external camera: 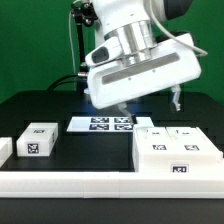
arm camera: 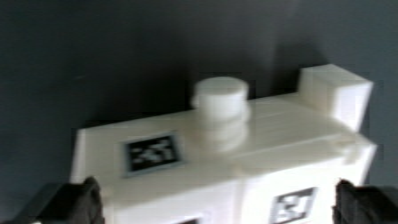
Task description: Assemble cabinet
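Note:
The cabinet (external camera: 178,155) is a white boxy body with black-and-white tags on its top face, lying at the exterior view's right near the table's front. In the wrist view the cabinet (arm camera: 231,160) shows two tags, a round white peg (arm camera: 222,100) standing on it and a raised block (arm camera: 331,95) at one corner. My gripper (external camera: 148,103) hangs above the table, over the cabinet's rear left corner. It is open and empty. In the wrist view my gripper (arm camera: 217,210) has its dark fingertips (arm camera: 71,205) wide apart, with the cabinet's face showing between them.
The marker board (external camera: 110,124) lies flat behind the cabinet at the table's middle. A loose white block with two tags (external camera: 38,139) sits at the exterior view's left, and another white piece (external camera: 4,150) is at the far left edge. A white ledge (external camera: 70,182) runs along the front.

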Robot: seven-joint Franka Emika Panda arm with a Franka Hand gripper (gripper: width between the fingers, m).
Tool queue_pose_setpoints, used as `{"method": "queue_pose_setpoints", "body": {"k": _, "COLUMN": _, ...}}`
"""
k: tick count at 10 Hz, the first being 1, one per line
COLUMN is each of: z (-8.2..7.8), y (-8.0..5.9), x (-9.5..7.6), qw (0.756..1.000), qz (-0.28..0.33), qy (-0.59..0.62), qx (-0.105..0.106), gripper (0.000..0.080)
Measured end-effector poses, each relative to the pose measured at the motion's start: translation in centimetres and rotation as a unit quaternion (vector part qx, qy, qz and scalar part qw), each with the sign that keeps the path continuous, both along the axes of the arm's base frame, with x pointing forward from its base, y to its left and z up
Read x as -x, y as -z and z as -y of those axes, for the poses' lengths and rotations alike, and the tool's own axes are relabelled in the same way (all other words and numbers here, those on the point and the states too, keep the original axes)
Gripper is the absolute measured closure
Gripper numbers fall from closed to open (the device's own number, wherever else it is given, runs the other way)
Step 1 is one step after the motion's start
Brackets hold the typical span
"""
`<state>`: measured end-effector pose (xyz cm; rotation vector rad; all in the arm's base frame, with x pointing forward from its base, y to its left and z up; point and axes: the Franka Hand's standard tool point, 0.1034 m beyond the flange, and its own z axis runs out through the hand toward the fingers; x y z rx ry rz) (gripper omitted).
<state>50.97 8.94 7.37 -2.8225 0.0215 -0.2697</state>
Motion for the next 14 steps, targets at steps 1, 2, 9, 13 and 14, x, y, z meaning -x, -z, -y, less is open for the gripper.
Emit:
{"method": "queue_pose_setpoints", "body": {"k": 1, "z": -0.9, "y": -0.4, "x": 0.1, "qw": 1.0, "qz": -0.003, "qy": 0.0, "qx": 0.007, "gripper": 0.015}}
{"method": "queue_pose_setpoints", "body": {"k": 2, "z": -1.2, "y": -0.3, "x": 0.2, "qw": 1.0, "qz": -0.001, "qy": -0.005, "qx": 0.012, "gripper": 0.015}}
{"method": "queue_pose_setpoints", "body": {"k": 9, "z": -6.5, "y": -1.6, "x": 1.1, "qw": 0.999, "qz": -0.009, "qy": 0.022, "qx": 0.043, "gripper": 0.015}}
{"method": "queue_pose_setpoints", "body": {"k": 13, "z": -1.7, "y": 0.6, "x": 2.5, "qw": 0.997, "qz": -0.007, "qy": 0.024, "qx": 0.069, "gripper": 0.015}}
{"method": "queue_pose_setpoints", "body": {"k": 14, "z": -0.7, "y": 0.6, "x": 2.3, "qw": 0.997, "qz": 0.007, "qy": 0.022, "qx": 0.075, "gripper": 0.015}}
